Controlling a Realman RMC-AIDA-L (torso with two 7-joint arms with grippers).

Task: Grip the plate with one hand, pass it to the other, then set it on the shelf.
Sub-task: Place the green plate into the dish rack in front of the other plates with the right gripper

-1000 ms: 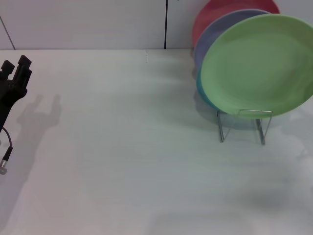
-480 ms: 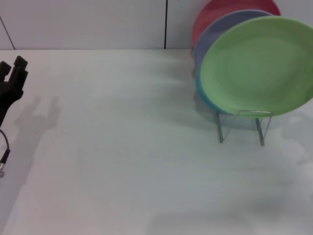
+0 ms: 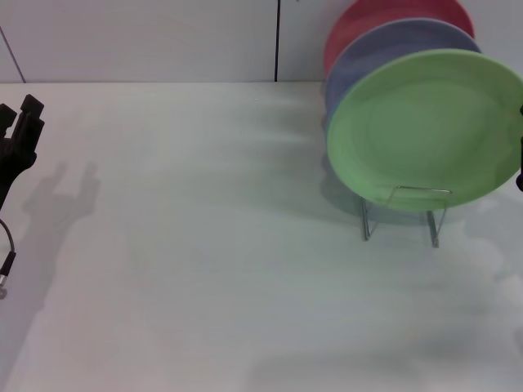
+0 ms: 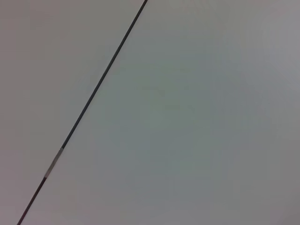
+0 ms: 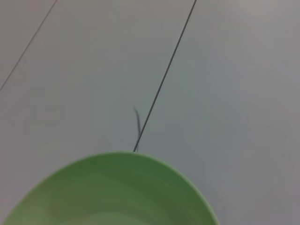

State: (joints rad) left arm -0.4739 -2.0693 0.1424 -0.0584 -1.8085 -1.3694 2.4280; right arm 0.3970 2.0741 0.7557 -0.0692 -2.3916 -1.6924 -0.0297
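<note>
In the head view the green plate (image 3: 425, 131) stands on edge at the front of the wire shelf (image 3: 402, 214) on the pale counter (image 3: 204, 269), before a lavender plate (image 3: 384, 49) and a red plate (image 3: 384, 16), against a white panelled wall (image 3: 147, 41). The left gripper (image 3: 18, 122) hangs at the counter's left edge with fingers apart, while only a dark sliver of the right gripper (image 3: 520, 155) shows beside the plate's rim, its state impossible to tell. The left wrist view shows only wall with a dark seam (image 4: 89, 103); the right wrist view shows the plate's upper rim before the wall.

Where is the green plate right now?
In the head view the green plate stands at the far right, upright over the wire rack, in front of the lavender plate.
</note>
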